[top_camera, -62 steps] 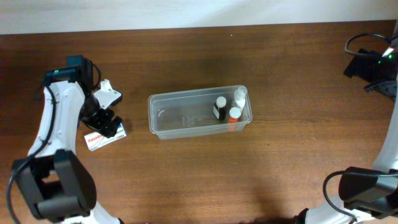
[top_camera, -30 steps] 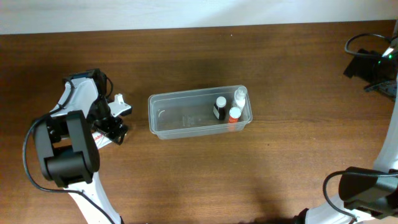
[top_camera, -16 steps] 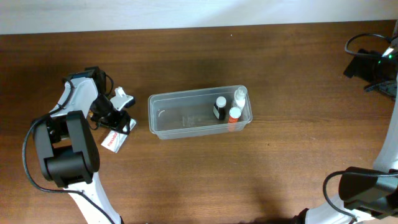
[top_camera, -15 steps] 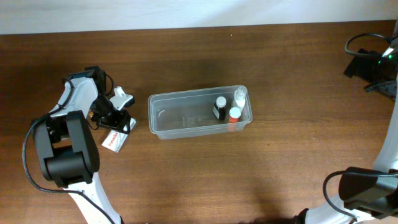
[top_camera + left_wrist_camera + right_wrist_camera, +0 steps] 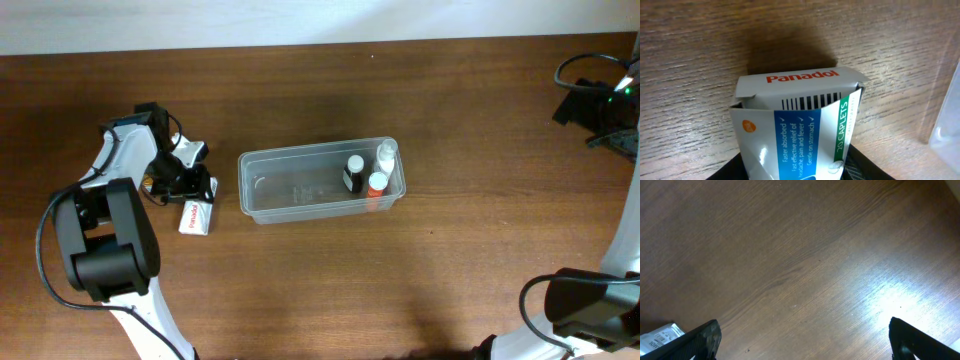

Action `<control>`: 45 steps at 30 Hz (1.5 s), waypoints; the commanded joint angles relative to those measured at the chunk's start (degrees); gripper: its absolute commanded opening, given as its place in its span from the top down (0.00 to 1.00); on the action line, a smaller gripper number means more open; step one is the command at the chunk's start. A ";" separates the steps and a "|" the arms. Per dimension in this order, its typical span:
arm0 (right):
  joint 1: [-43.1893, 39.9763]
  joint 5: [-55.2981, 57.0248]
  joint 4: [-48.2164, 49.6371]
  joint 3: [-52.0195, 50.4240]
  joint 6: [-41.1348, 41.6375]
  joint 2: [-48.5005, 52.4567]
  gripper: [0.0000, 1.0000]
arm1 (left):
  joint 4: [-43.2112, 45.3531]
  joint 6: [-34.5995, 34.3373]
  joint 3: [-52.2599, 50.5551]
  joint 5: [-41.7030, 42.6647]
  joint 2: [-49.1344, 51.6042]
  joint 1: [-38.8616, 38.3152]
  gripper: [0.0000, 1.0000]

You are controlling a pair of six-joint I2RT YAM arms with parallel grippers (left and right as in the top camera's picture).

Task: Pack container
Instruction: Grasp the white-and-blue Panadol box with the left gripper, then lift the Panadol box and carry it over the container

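One wooden table (image 5: 320,280) spans everything; left end effector (image 5: 192,192) clamps box (image 5: 800,125), right end effector (image 5: 802,340) spread.

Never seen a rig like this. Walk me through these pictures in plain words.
Two robot arms stand at a wooden table. One picture looks down from above; the other two come from a camera on each wrist. On the table sits a clear container with three small bottles at one end. The left hand grips a Panadol box beside the container, outside it. The right hand is open, holding nothing, over bare wood.
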 commanded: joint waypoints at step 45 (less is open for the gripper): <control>-0.13 0.68 0.07 0.26 0.72 -0.31 0.02 | -31.91 14.69 47.08 -3.52 1.68 -24.46 0.65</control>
